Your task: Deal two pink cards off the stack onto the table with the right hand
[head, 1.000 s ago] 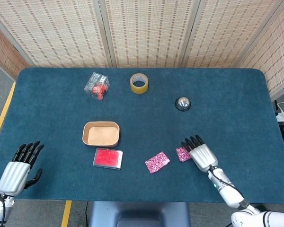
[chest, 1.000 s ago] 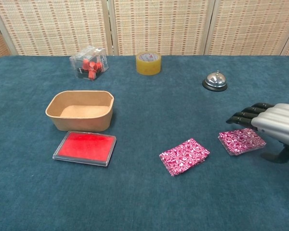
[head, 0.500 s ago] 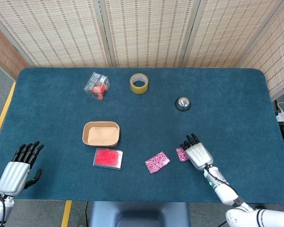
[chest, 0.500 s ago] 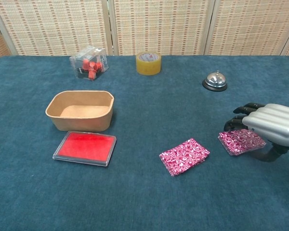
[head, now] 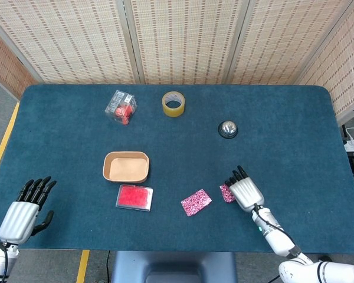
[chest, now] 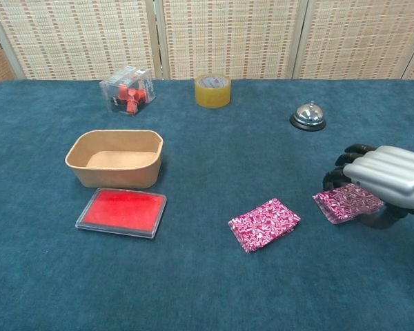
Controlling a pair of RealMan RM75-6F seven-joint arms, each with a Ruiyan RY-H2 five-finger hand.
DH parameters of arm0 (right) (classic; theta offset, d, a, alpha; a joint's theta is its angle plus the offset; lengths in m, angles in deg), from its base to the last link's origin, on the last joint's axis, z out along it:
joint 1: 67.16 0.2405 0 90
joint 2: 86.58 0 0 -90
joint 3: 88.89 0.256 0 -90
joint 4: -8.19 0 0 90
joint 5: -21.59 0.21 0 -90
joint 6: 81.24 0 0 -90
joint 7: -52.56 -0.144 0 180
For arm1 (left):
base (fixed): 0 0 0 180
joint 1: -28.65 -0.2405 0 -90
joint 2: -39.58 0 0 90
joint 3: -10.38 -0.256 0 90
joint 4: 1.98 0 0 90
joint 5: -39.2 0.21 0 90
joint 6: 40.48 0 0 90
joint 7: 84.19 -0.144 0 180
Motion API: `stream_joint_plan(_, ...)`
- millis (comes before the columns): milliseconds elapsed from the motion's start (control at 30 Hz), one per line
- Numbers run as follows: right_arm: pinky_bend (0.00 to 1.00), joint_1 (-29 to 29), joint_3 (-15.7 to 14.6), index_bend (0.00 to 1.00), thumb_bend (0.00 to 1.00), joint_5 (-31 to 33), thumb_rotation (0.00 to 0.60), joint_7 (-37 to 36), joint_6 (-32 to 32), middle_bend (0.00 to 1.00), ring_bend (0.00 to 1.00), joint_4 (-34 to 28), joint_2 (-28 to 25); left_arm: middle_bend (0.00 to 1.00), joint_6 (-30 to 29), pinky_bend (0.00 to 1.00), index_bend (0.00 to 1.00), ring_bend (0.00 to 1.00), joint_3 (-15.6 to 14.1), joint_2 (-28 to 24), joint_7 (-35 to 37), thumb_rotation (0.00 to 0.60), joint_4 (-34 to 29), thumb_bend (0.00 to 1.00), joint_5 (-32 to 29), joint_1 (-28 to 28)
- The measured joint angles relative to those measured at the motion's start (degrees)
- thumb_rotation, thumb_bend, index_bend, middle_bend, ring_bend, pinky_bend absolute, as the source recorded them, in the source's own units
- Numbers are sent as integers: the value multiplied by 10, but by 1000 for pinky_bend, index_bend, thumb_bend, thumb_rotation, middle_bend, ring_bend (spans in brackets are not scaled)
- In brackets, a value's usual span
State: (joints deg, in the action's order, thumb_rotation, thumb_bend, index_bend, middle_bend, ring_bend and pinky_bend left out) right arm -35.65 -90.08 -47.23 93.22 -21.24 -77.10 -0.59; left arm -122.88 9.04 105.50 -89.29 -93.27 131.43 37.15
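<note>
At the table's near-left corner I'm keeping the left hand (head: pixel 22 213) idle, fingers spread, holding nothing. One pink card (chest: pixel 263 224) is lying flat mid-table. Just right of it, the right hand (chest: pixel 385 178) is curling fingers onto the pink card stack (chest: pixel 346 203), gripping it.

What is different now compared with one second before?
The right hand moved slightly to the left and curled its fingers down over the pink stack, whose near edge now looks lifted. The dealt card, the left hand and everything else stayed put.
</note>
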Motion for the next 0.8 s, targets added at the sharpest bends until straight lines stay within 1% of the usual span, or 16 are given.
stream_joint_plan(100, 0, -1, 1, 423, 299, -3, 600, 4, 5, 358, 193, 0, 2, 0, 1, 54, 0, 0, 0, 0, 1, 600, 1, 459, -1, 1)
stream_joint_plan(267, 0, -3, 2, 500, 299, -4, 600, 13, 9, 400, 249, -1, 6, 0, -1, 54, 0, 0, 0, 0, 3, 600, 1, 459, 0, 0)
stream_joint_plan(667, 0, -4, 5, 597, 300, -2, 600, 38, 15, 458, 309, -12, 5, 0, -1, 55, 0, 0, 0, -2, 4, 600, 0, 460, 0, 1)
stream_joint_plan(800, 0, -5, 6, 613, 300, 5, 600, 46, 15, 468, 321, -16, 4, 0, 0, 54, 0, 0, 0, -3, 5, 600, -1, 459, 0, 1)
